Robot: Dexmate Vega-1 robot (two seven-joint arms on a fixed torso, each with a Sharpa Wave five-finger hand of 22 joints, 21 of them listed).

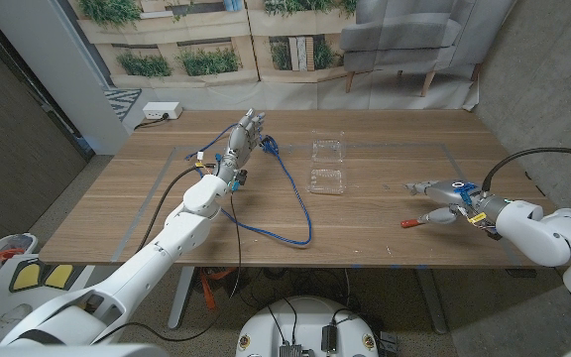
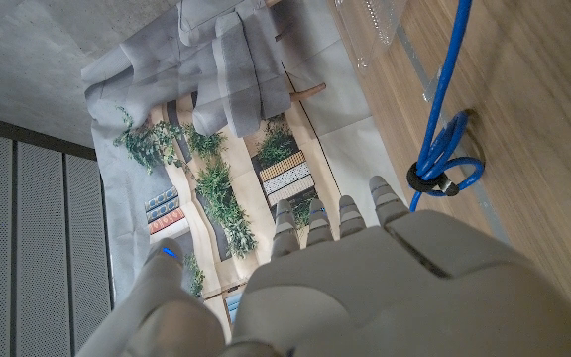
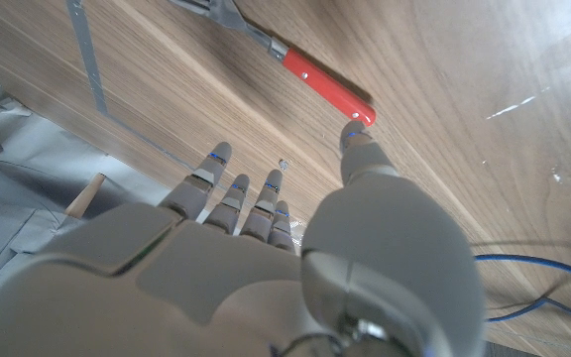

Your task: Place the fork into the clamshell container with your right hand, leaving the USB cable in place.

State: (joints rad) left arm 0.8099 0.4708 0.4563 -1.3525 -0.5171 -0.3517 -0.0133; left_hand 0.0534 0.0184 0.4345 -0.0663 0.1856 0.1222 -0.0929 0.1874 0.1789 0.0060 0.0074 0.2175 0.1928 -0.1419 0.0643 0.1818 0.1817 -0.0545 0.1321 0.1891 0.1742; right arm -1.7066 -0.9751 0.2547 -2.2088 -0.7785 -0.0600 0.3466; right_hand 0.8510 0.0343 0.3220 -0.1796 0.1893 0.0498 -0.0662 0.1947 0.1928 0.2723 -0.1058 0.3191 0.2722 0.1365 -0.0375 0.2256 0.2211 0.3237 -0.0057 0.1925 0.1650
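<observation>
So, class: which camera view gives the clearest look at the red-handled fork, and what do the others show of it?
The right wrist view: the fork lies close, its red handle and metal neck plain on the table, just beyond the right hand. The head view shows it small, beside that hand. The left wrist view looks toward the blue cable instead.

We see a wooden tabletop (image 1: 385, 213) with brown grain lines and a smooth, soft shine. The fork (image 3: 295, 61) has a glossy red plastic handle and a dull grey metal neck. The clamshell container (image 1: 327, 165) is clear, shiny plastic that we can see through. The USB cable (image 1: 290, 193) has a smooth blue plastic skin. The right hand (image 3: 266, 258) and the left hand (image 2: 365, 288) have hard, matt grey shells that look like plastic.
</observation>
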